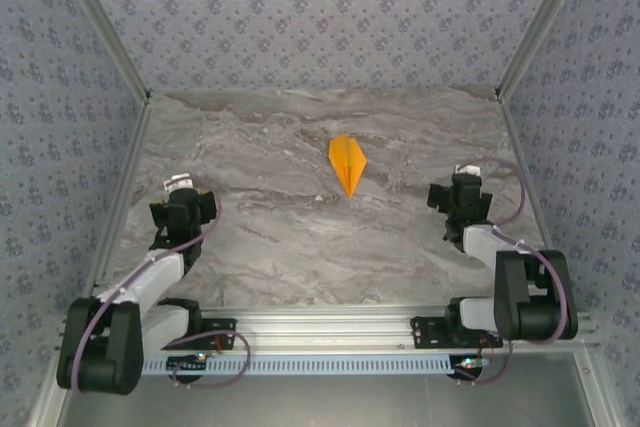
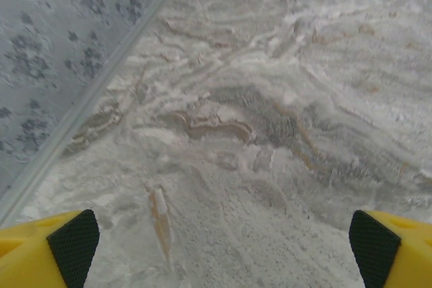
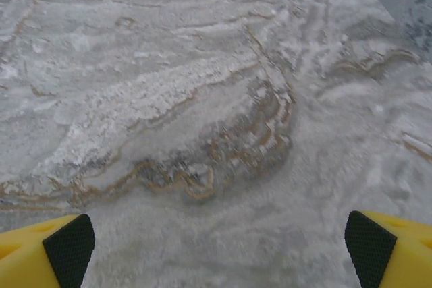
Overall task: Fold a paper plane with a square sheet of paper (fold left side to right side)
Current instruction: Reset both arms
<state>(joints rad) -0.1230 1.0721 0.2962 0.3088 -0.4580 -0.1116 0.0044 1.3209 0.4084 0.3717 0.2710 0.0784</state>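
Paper plane lies mid-surface, already folded. Long axis runs near-to-far, narrow tip toward arm bases. I read it as forward and inboard of both arms. Right tool is nearer, my pick for any touch-up. Left tool is well apart. Both tools spread wide and empty, arms crouched low, wrists tipped at surface.

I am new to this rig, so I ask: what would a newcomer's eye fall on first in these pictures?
First, the bright-orange paper plane, lying alone near the middle of the grey marble table. Then the left claw and the right claw, one on each side of it and apart from it, both open over bare marble.
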